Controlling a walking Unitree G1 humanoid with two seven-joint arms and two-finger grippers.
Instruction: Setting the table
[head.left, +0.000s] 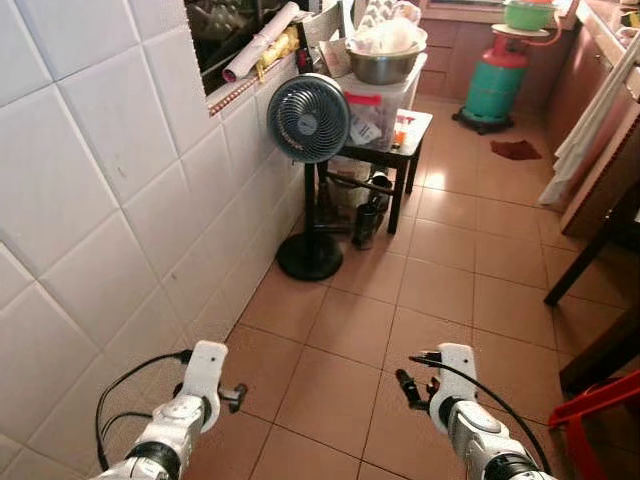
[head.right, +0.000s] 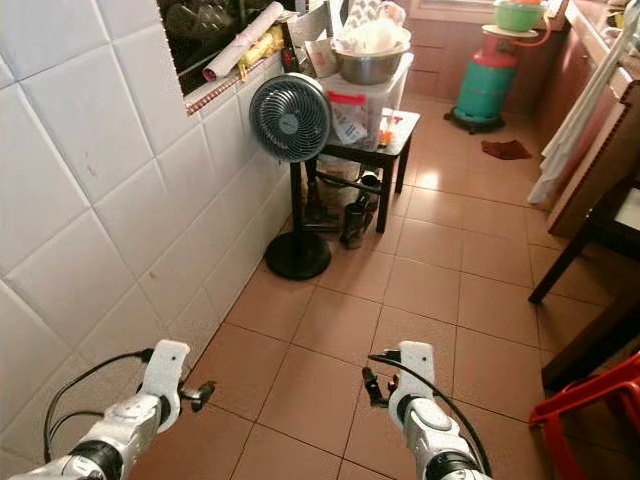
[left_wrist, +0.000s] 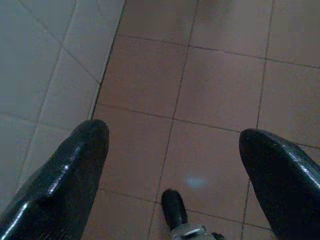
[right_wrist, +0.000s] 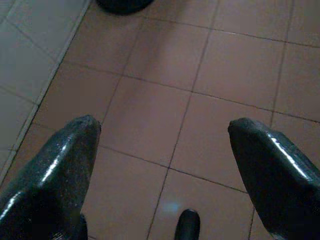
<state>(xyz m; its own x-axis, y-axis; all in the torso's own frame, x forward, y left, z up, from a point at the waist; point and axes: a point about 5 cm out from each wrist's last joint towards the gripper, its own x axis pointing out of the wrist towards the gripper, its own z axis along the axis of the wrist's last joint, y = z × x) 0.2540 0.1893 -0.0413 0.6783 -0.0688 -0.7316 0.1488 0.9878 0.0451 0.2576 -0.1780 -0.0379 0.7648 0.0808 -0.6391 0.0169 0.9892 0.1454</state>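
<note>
Silver forearms reach forward low over the terracotta floor (head.left: 440, 290), elbows bent. The left tool (left_wrist: 172, 145) and right tool (right_wrist: 162, 137) both point down at bare tiles, each with its two black fingers spread wide and holding nothing. A white tiled wall (head.left: 110, 200) runs close along the robot's left side. Ahead, a black pedestal fan (head.left: 308, 118) stands against that wall, just beside a small pale top on dark legs (head.left: 412, 135) carrying a clear bin and a steel bowl (head.left: 383, 65). Beyond stands a green gas cylinder (head.left: 495, 85). Dark furniture legs (head.left: 580, 265) and a red chair (head.left: 595, 405) edge the right; open floor lies between.
</note>
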